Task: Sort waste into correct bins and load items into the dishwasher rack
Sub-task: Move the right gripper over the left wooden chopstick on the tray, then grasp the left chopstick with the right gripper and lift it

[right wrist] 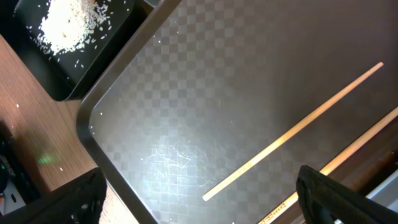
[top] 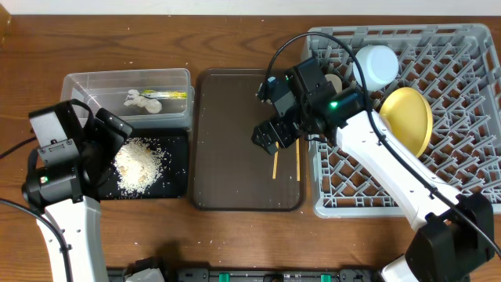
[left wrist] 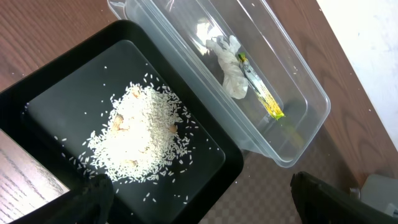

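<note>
Black tray (top: 178,186) on the left holds the rice (top: 139,164) in a heap, with stray grains round it. The left gripper (left wrist: 199,190) hangs over that tray's far edge with its jaws wide and nothing in them. Just behind, touching the black tray, the tub (top: 78,81) holds the scrap (top: 139,100) and the wrapper (top: 172,95). No waste shows anywhere else, so the sorting looks done.

In the middle, the brown tray (top: 227,157) is bare except for the two chopsticks (top: 275,163), lying side by side near its right edge. The right gripper (top: 274,135) hovers above their far ends, jaws spread wide and empty.

On the right, the rack (top: 470,196) already carries the plate (top: 409,117), leaning on its edge among the pegs, and a white bowl (top: 376,64) at the back. The right arm hides part of the rack, so I cannot tell whether the other bowl and the cup are loaded.

By my reckoning the job is nearly over: the chopsticks are the only pieces plainly left to move.
</note>
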Robot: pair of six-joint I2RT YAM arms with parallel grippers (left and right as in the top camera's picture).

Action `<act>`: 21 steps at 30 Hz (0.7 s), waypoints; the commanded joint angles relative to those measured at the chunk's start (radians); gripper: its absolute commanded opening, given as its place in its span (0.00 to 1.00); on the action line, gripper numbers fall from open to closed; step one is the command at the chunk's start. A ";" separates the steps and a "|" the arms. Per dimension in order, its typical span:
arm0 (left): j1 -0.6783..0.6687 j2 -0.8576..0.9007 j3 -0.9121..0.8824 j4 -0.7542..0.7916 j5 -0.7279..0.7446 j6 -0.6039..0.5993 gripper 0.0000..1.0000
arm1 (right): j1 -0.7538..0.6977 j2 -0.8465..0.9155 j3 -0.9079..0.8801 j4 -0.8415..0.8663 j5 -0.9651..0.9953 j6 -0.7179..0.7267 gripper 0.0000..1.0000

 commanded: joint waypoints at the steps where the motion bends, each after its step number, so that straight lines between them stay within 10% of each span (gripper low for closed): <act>1: 0.005 0.002 0.015 0.000 -0.005 0.000 0.94 | 0.006 0.003 0.006 -0.011 0.003 0.023 0.94; 21: 0.005 0.002 0.015 0.000 -0.005 0.000 0.94 | 0.067 0.067 -0.104 0.113 0.285 0.380 0.34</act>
